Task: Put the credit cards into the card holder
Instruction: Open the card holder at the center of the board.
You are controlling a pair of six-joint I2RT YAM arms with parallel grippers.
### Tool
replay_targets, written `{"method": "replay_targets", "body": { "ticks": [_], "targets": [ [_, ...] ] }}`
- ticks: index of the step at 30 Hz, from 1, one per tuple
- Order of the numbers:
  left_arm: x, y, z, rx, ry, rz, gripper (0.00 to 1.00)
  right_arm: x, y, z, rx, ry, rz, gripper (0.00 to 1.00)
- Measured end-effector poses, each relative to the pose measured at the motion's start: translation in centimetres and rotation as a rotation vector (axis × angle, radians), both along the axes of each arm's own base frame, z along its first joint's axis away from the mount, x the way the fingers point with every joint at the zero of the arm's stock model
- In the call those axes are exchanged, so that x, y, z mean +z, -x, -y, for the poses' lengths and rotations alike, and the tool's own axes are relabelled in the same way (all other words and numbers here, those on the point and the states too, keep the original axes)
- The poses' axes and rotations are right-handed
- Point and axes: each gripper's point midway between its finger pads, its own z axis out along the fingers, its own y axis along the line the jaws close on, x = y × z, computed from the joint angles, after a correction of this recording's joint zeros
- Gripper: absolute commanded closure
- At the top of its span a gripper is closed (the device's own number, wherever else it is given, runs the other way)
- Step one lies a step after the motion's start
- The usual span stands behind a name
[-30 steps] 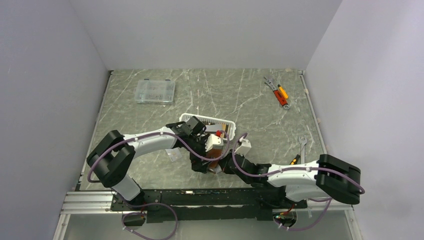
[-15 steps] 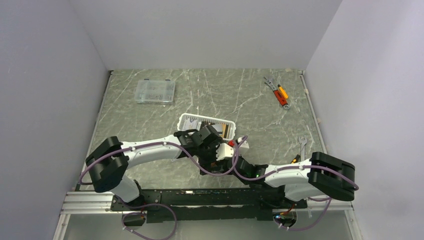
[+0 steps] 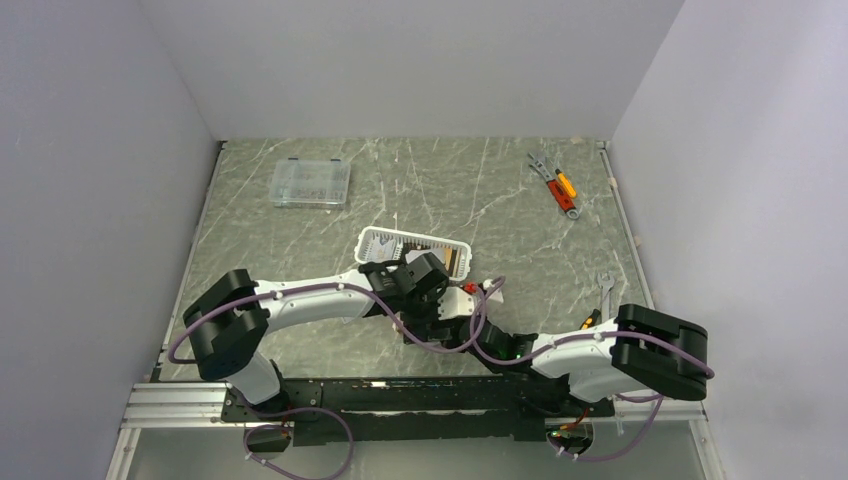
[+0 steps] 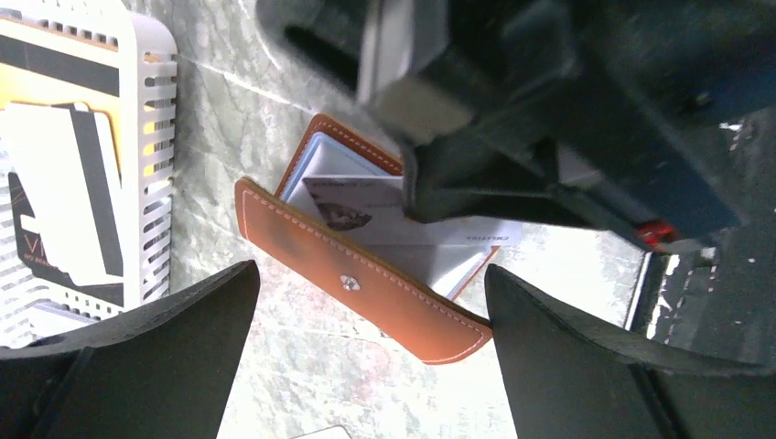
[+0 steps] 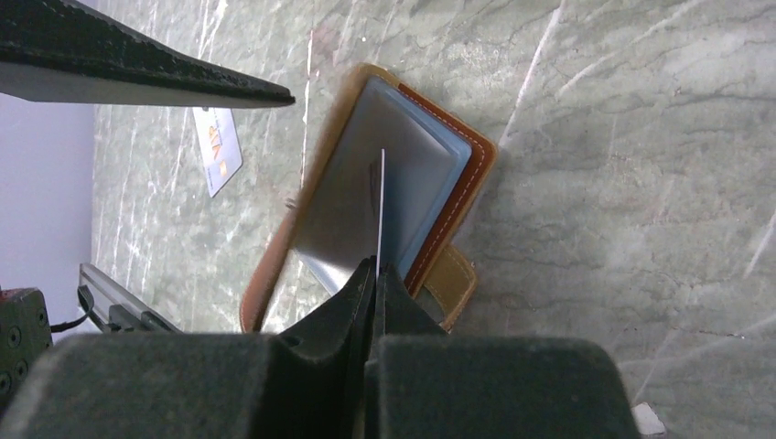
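Observation:
The card holder is a brown leather wallet lying open on the table, with its pale blue inside showing. In the right wrist view the card holder stands right in front of my fingers. My right gripper is shut on a thin pale credit card, seen edge-on, with its far end among the wallet's leaves. That card also shows in the left wrist view. My left gripper is open and empty, straddling the wallet's flap from above. More credit cards lie in the white basket. In the top view both grippers hide the wallet.
The white slotted basket stands just behind the grippers. A clear compartment box is at the back left. Hand tools lie at the back right and a wrench at the right. A loose card lies on the table beside the wallet.
My left gripper has moved right, over the wallet. My right gripper has barely moved, still shut on the card at the wallet. Both now overlap in the top view.

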Motion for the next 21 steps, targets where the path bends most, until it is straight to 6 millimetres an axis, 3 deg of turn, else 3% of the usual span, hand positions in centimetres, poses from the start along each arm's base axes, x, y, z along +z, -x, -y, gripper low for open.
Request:
{"method": "replay_targets", "body": {
  "ticks": [10,17,21],
  "targets": [
    [0.4,-1.5,-2.9,0.048,-0.080,0.037,0.01,-0.2,0.2,0.3,-0.021,-0.047,-0.018,1.00],
    [0.4,-4.3,-6.5,0.186,-0.117,0.004,0.01,-0.3,0.3,0.5,-0.028,-0.057,-0.026,1.00],
    [0.6,-5.1,-7.0,0.250,-0.101,-0.066,0.01,-0.3,0.4,0.6,-0.028,-0.060,-0.025,1.00]
  ]
}}
